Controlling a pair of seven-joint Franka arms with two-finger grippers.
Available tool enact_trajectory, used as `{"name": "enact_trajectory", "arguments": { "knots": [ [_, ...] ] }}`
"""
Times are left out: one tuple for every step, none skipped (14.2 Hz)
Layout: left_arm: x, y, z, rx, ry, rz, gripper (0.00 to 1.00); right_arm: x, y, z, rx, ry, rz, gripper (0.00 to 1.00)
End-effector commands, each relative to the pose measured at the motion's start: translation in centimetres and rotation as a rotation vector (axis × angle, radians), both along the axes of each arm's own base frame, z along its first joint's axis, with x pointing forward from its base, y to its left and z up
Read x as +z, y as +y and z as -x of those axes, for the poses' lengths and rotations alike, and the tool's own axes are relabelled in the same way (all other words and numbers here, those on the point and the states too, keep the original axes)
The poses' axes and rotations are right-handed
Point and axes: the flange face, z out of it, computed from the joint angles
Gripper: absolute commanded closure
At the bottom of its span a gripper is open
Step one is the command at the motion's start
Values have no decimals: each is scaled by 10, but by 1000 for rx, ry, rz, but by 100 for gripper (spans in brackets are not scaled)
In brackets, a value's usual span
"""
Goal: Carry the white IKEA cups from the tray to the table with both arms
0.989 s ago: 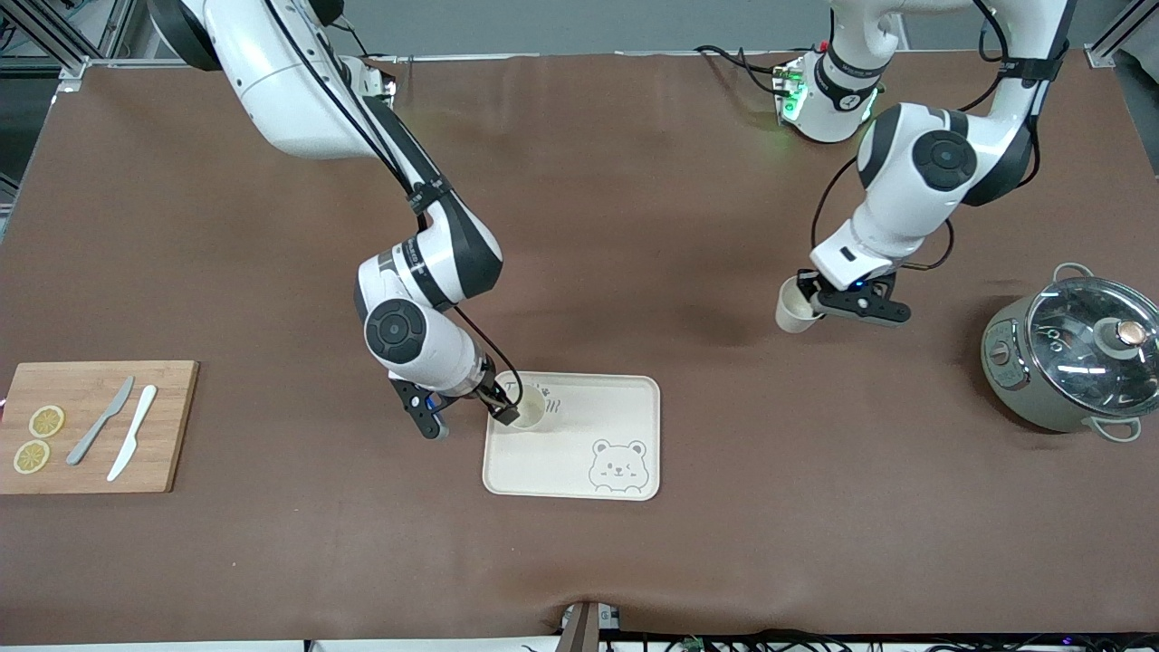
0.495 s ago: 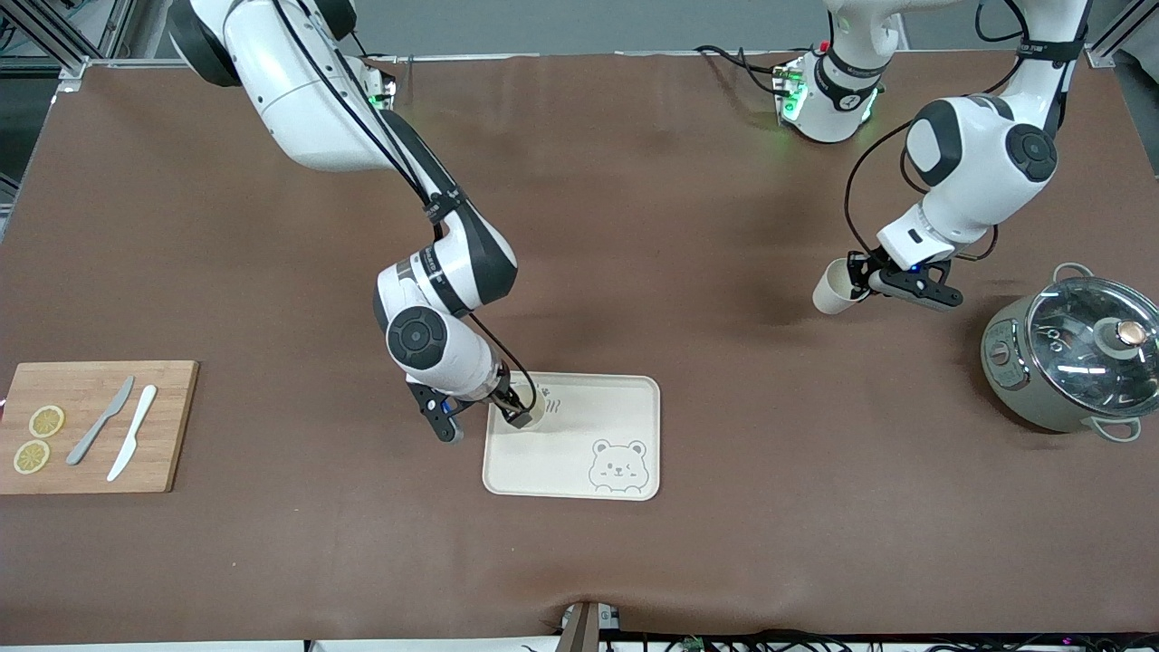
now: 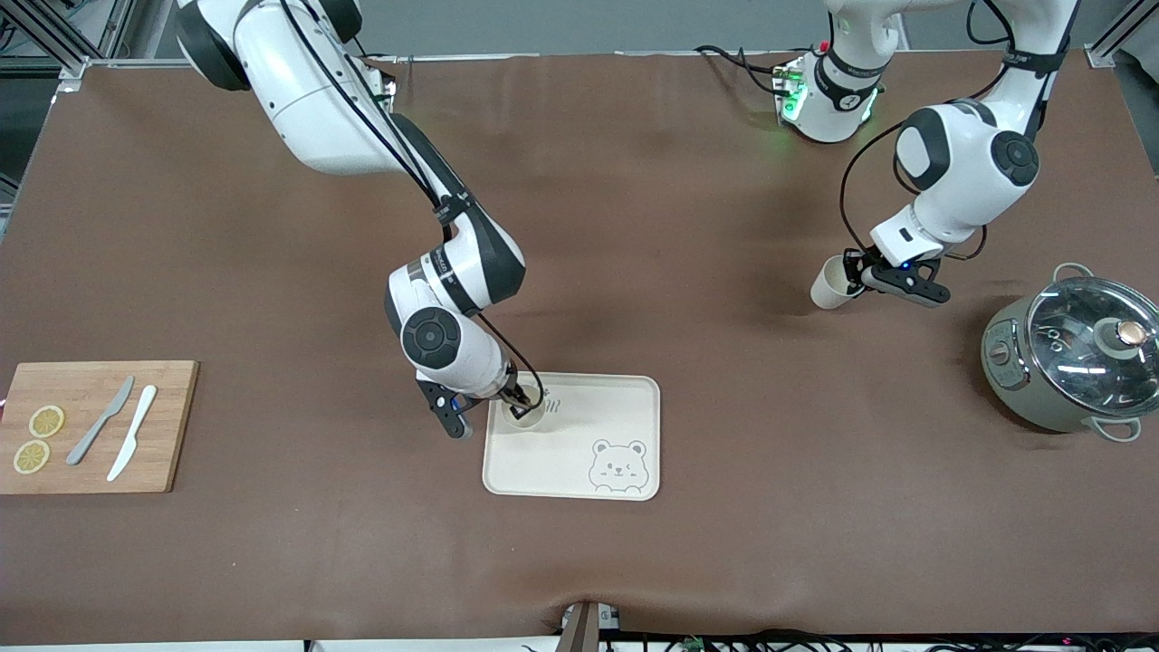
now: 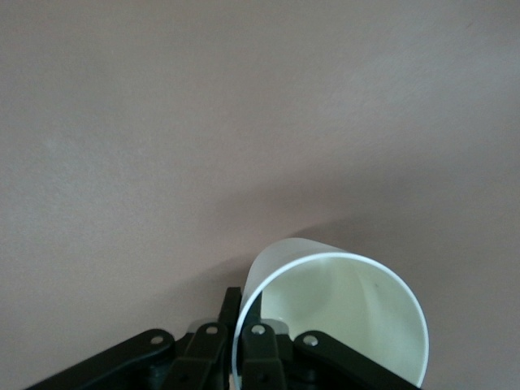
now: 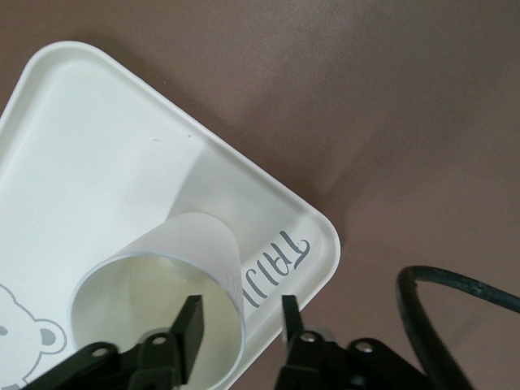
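- The right end effector was down at the bear tray, its fingers closing on the wall of one white cup, one inside the rim and one outside.
- That cup stood at the tray's corner nearest the right arm's base, beside the printed lettering.
- The left end effector was up over bare tabletop toward the left arm's end, near the lidded pot.
- It gripped the second white cup by its rim, tilted.
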Motion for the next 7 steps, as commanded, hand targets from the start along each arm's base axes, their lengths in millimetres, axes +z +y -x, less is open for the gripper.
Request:
{"name": "enact_trajectory", "arguments": {
  "knots": [
    [-34,4,2,-15,-16,-14,100,1,5,-5,-44,-15,9,89],
    [-43,6,3,-11,-18,-20,100,4,4,-6,-54,-19,6,97],
    [-51,6,4,-9,-17,-24,100,8,4,-9,-51,-27,3,100],
    [-55,6,4,-7,-16,-26,100,9,3,-9,-40,-26,7,100],
    [-58,6,5,-5,-15,-26,100,11,1,-11,-36,-31,15,100],
    [-60,6,7,-7,-9,-27,100,16,-4,-14,-35,-35,13,100],
    [-59,7,8,-5,-9,-27,100,20,-5,-15,-26,-38,10,100]
  ]
}}
